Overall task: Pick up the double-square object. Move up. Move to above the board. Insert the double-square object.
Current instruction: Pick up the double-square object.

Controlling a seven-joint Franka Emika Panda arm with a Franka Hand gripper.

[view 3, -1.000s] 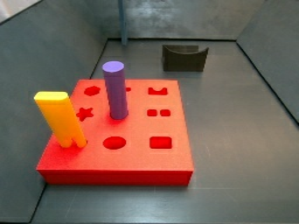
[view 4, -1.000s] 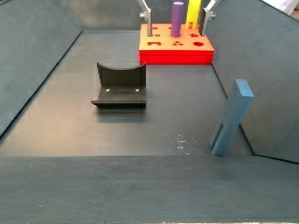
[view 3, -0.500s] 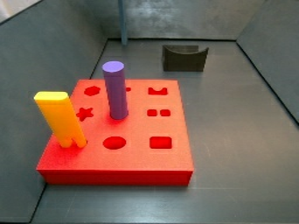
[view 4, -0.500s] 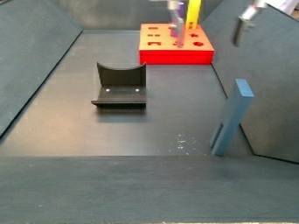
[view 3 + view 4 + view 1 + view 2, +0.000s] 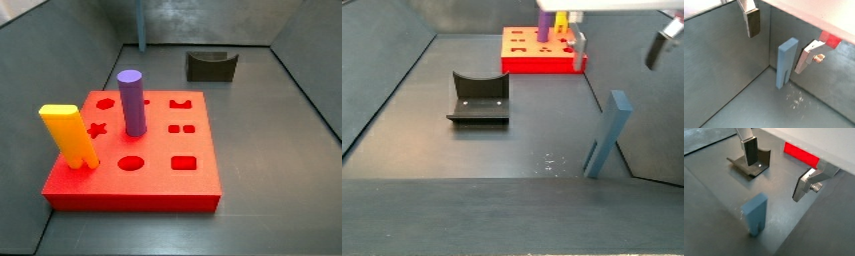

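Lighting even, diffuse; shadows soft. Slight blur noted on double-square object (image 5: 755, 216) in a wrist view. Gripper (image 5: 620, 40) overexposed at upper right.

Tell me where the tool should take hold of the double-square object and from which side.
Grip the double-square object near its top end, coming down from above. It stands upright on the floor, foot down, so only the upper part is free. The tool is open above it, fingers either side; closing on the broad flat faces looks safest.
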